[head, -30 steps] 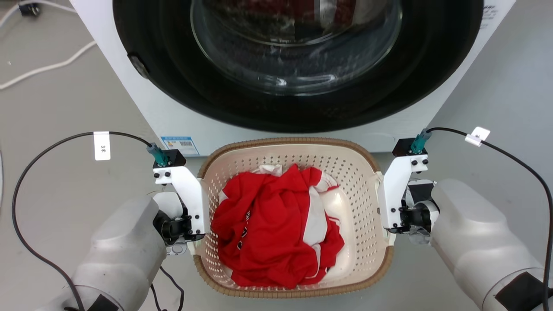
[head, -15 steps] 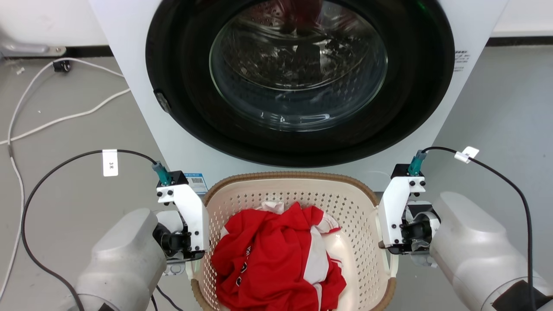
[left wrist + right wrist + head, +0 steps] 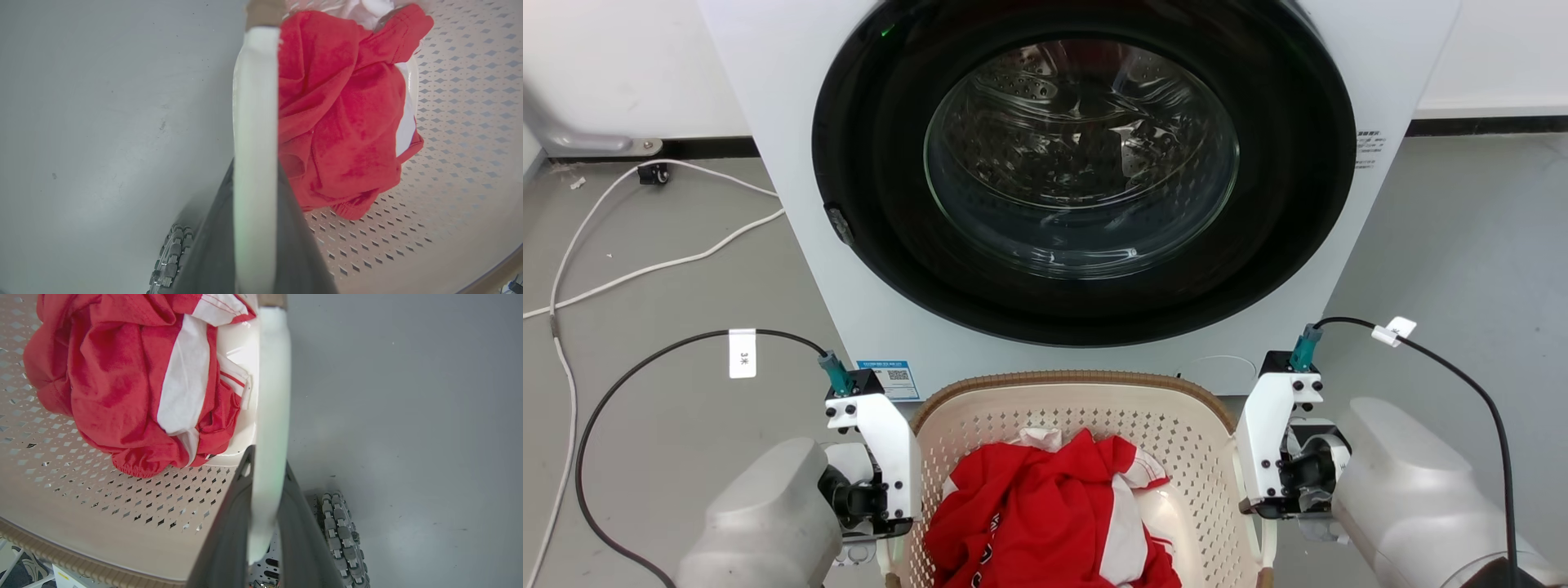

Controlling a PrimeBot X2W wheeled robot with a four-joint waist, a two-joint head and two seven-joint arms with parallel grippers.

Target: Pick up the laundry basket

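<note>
The left claw (image 3: 255, 175) is closed on the white left handle (image 3: 255, 102) of the laundry basket (image 3: 1086, 412), with one dark finger on either side of the bar. The right claw (image 3: 265, 461) grips the right handle (image 3: 273, 396) the same way. The basket therefore hangs between the two claws, its perforated wall just inside each one. A red and white garment (image 3: 1029, 523) is heaped in its bottom, below and inward of both claws. Ahead of the claws, beyond the basket's brown rim, stands the washing machine (image 3: 792, 204) with its door shut. Outward of each claw there is only grey floor (image 3: 1462, 245). Reaching and taking hold of both handles looks finished. The wrist views show the floor far below the handles, which suggests the basket is already being carried, though its underside is hidden, so I cannot tell for sure that it is off the floor. What seems left is to raise it level and hold both grips even, so the load does not tip.
</note>
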